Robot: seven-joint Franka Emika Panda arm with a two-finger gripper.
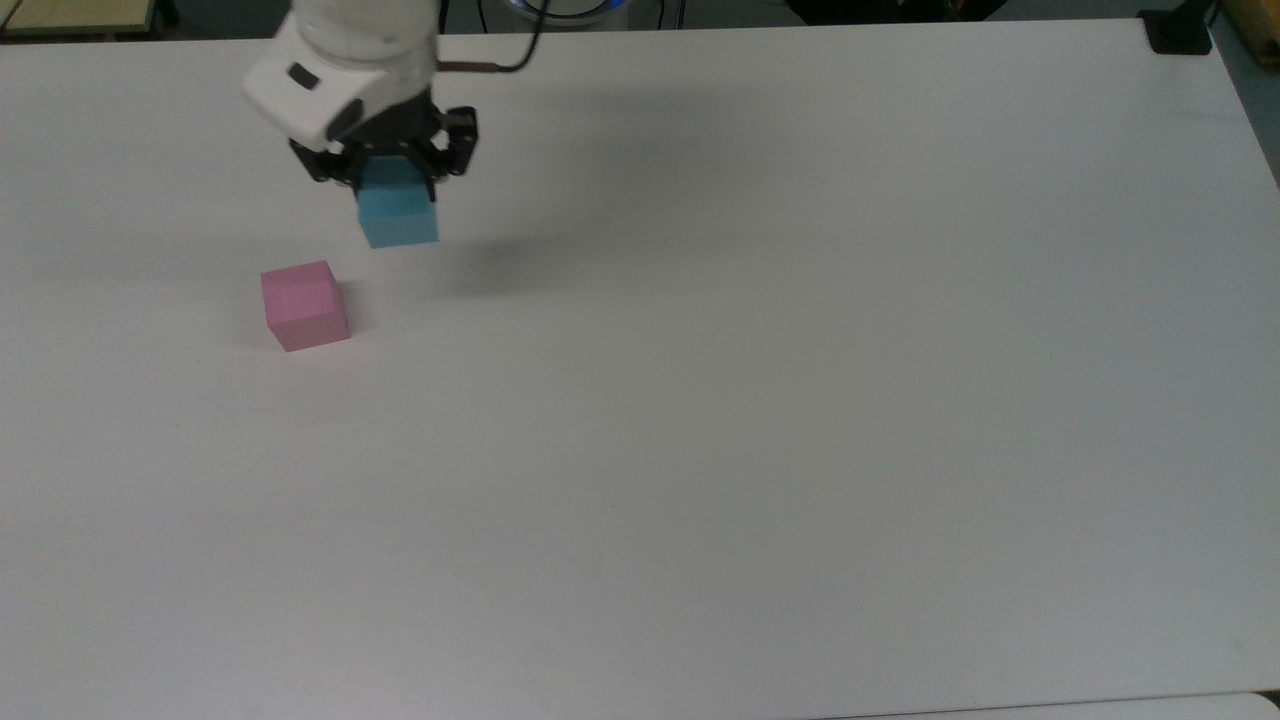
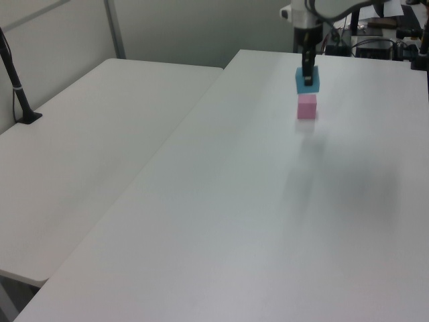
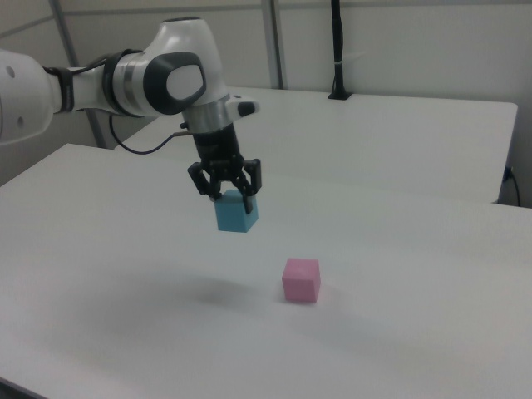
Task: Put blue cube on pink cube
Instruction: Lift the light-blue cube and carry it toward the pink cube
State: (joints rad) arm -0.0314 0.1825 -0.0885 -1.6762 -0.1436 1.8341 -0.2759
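- The step in hand looks like the carry: the black two-finger gripper of the white robot arm is closed on the small light sky-blue matte cube, holding it in the air above the wide white surface.
- The gripper grips the blue cube by its upper part, so most of the cube hangs below the fingers.
- The right view shows the blue cube clear of the surface, with a soft dark shadow on the surface below it.
- The small pastel pink matte cube sits alone on the surface. In the top view it lies near the blue cube, below it and towards the top view's left; in the right view the pink cube is lower and towards the right view's right.
- In the left view the blue cube appears just above the pink cube, but the other two views show they are not yet lined up.
- The next move probably calls for bringing the blue cube squarely over the pink one, matching their edges, lowering until the faces meet, and then opening the gripper.
- Both cubes look the same size, with plain flat faces and crisp edges, so an off-centre placement could tip the stack.
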